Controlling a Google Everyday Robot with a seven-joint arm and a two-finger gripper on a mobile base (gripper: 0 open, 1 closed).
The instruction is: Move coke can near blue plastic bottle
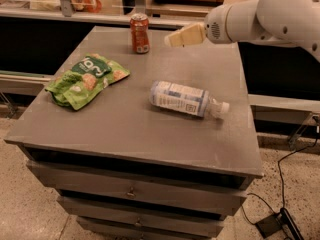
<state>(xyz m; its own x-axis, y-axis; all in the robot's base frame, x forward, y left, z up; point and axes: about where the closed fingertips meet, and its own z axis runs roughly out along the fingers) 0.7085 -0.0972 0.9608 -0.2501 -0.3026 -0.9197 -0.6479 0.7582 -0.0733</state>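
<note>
The coke can (140, 33) stands upright near the far edge of the grey cabinet top (125, 129), left of centre. The blue plastic bottle (186, 99) lies on its side near the middle of the top, with its white cap pointing right. My gripper (172, 38) hangs above the far part of the top, just right of the can and apart from it. It reaches in from the white arm (270, 14) at the upper right and holds nothing that I can see.
A green snack bag (86, 79) lies on the left part of the top. The cabinet has drawers (132, 191) at its front. A black counter and clutter stand behind it. A cable and a black box (272, 224) lie on the floor at the lower right.
</note>
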